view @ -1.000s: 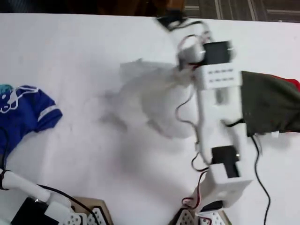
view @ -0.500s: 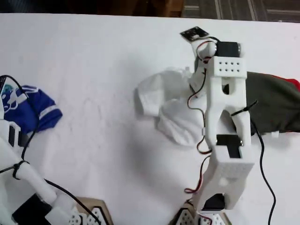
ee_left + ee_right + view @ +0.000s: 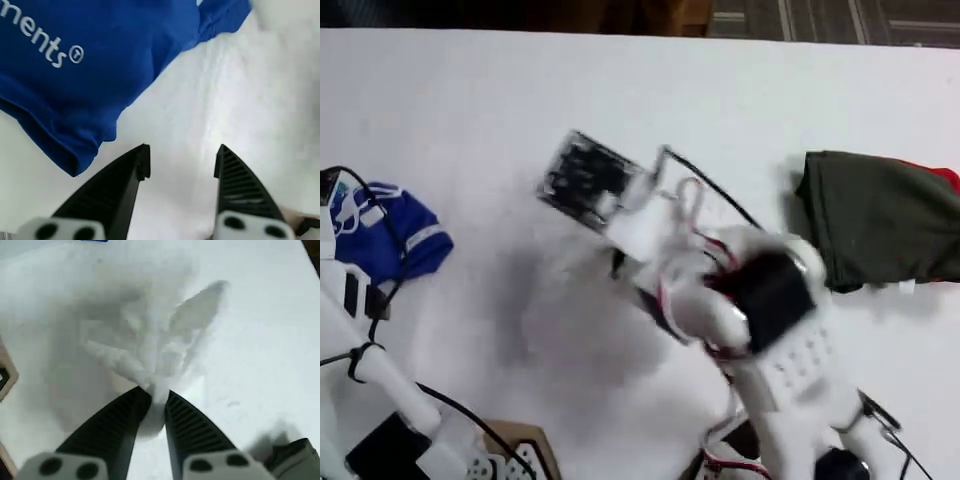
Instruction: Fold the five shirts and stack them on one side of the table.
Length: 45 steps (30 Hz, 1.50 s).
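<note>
My right gripper (image 3: 156,391) is shut on a bunched corner of a white shirt (image 3: 150,340), which hangs crumpled from its fingers over the white table (image 3: 260,340). In the high view the right arm (image 3: 765,300) reaches across the middle of the table. A blue shirt (image 3: 395,235) with white print lies crumpled at the left edge. My left gripper (image 3: 182,155) is open just above the table, beside the hem of the blue shirt (image 3: 100,65), with nothing between its fingers. The left arm (image 3: 345,300) stands at the near left.
A folded dark green shirt (image 3: 875,220) lies at the right edge on top of a red one (image 3: 945,178). The arm bases and cables (image 3: 520,450) crowd the front edge. The far part of the table (image 3: 470,90) is bare.
The right arm has swung left from beside the dark green shirt to the table's middle, taking the white shirt along. The left arm came up next to the blue shirt.
</note>
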Tool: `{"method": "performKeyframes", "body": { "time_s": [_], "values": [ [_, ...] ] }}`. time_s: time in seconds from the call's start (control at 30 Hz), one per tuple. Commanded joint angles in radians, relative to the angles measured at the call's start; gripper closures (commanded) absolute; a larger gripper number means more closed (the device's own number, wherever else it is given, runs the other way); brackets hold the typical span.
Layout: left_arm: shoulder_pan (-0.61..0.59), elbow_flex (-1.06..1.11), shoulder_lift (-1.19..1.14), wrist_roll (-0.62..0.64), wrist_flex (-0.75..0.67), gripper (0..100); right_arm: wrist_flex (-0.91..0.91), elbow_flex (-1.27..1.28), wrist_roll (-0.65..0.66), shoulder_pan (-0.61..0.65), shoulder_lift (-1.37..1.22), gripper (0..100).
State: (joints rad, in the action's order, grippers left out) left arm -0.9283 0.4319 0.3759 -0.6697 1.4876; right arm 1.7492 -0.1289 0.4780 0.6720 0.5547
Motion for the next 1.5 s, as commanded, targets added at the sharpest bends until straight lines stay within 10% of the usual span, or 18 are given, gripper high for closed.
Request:
{"method": "performKeyframes", "body": {
  "time_s": [0.0, 0.43, 0.67, 1.47],
  "values": [
    [0.014, 0.004, 0.012, 0.006, -0.002, 77, -0.012, 0.057, -0.005, -0.142, 0.024, 98.0],
    [0.087, 0.004, 0.011, 0.063, 0.003, 77, -0.389, 0.377, 0.091, -0.484, -0.481, 97.2],
    [0.192, -0.005, 0.012, 0.063, 0.092, 77, -0.278, 0.180, 0.160, -0.584, -0.605, 75.2],
    [1.045, -0.024, 0.006, 0.061, 0.288, 77, -0.007, 0.032, 0.230, -0.941, -0.605, 64.7]
  ]
}}
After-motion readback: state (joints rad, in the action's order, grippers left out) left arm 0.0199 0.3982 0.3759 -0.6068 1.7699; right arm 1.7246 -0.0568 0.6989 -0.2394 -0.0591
